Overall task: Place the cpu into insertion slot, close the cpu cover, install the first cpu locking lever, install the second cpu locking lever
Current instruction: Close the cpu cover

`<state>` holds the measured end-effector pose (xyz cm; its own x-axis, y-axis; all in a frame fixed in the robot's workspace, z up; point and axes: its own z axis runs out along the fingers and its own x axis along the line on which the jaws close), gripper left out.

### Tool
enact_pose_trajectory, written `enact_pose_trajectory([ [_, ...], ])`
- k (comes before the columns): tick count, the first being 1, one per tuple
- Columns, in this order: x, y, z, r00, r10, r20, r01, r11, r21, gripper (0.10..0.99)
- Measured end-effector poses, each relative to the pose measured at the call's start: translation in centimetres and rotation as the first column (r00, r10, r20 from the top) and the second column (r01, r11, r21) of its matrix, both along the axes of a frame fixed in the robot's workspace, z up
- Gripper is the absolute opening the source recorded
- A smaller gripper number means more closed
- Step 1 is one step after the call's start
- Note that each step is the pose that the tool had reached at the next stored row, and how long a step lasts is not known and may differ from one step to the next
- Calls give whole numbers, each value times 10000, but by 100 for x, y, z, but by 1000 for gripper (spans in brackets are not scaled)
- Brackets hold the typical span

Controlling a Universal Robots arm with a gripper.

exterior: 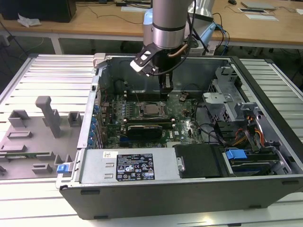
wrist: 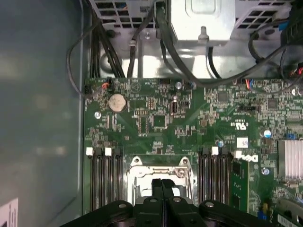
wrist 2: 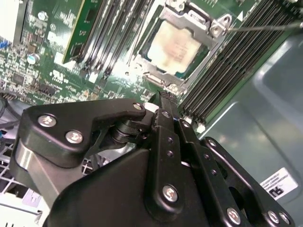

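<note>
With the cpu [wrist 2: 177, 47] lying in the insertion slot [wrist 2: 158, 79] under the cpu cover [wrist 2: 187, 16] and the gripper [wrist 2: 163, 98] poised just beside it, fingers pressed together, the narrow tip may slip off the thin locking lever [wrist 2: 265, 27] and gouge the motherboard [wrist 2: 57, 61]

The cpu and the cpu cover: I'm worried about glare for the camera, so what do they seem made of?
The cpu: apparently a metal top, pale silvery-grey and matte, with a soft sheen. The cpu cover: likely stamped sheet metal, brighter grey, glinting along its edges.
</note>
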<state>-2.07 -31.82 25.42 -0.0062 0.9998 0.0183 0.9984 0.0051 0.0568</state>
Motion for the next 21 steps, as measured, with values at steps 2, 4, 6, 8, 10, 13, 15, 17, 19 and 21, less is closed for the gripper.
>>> enact_pose_trajectory([
  [2,-43,0,-16,10000,0,1,0,10000,-16,106],
  [4,-145,0,-49,10000,-1,1,1,10000,-49,106],
  [6,-199,0,-68,10000,0,0,0,10000,-70,106],
  [8,-242,0,-95,10000,-1,-7,1,10000,-88,106],
  [10,-258,0,-130,10000,0,-46,0,9999,-105,106],
  [13,-266,-8,-207,9999,1,-163,-3,9999,-115,106],
  [15,-266,-11,-236,9997,0,-229,-3,9999,-116,106],
  [17,-262,-14,-271,9995,6,-325,-10,9999,-116,106],
  [19,-261,-15,-271,9995,8,-327,-12,9999,-117,106],
  [21,-260,-14,-272,9995,13,-326,-17,9999,-116,106],
])
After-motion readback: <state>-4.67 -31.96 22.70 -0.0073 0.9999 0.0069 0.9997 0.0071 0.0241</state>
